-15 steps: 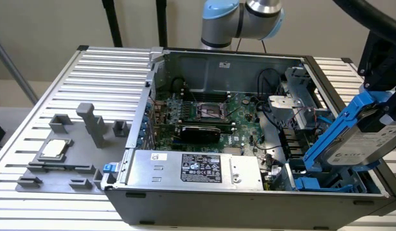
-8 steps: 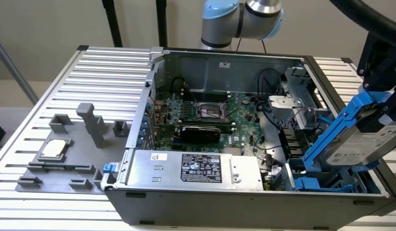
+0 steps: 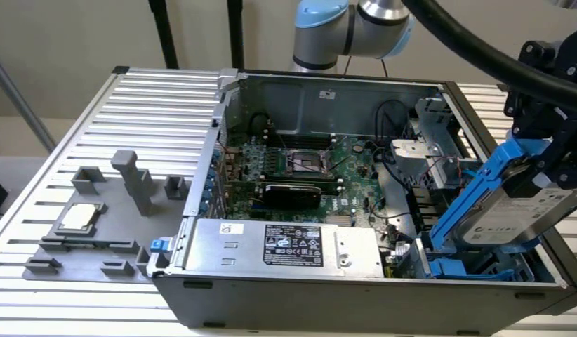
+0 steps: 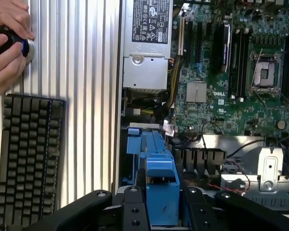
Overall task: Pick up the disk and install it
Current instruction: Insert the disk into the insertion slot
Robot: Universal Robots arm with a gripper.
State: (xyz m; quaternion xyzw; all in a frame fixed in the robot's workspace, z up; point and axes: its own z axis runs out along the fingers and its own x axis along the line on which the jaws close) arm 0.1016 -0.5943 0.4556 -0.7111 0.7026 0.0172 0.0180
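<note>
The pick-up looks done but the install is not: the gripper (image 4: 162, 211) is clamped on the blue frame of the disk (image 3: 516, 210), which hangs tilted at the exterior view's right, above the blue bay (image 3: 462, 269) of the computer case (image 3: 363, 298), not yet seated.

The exterior view looks down from high, some way off, across an open grey metal computer case (image 3: 363, 309), whole case in frame. The wrist view's camera rides at that scene's 3 o'clock, facing steeply down, close in. Both share the green circuit motherboard (image 3: 354, 158) (image 4: 207, 72), the silver metal power-supply box (image 3: 223, 246) (image 4: 144, 67) at 6 o'clock, and the bright blue plastic-framed silver disk (image 3: 523, 210) (image 4: 161, 187).
</note>
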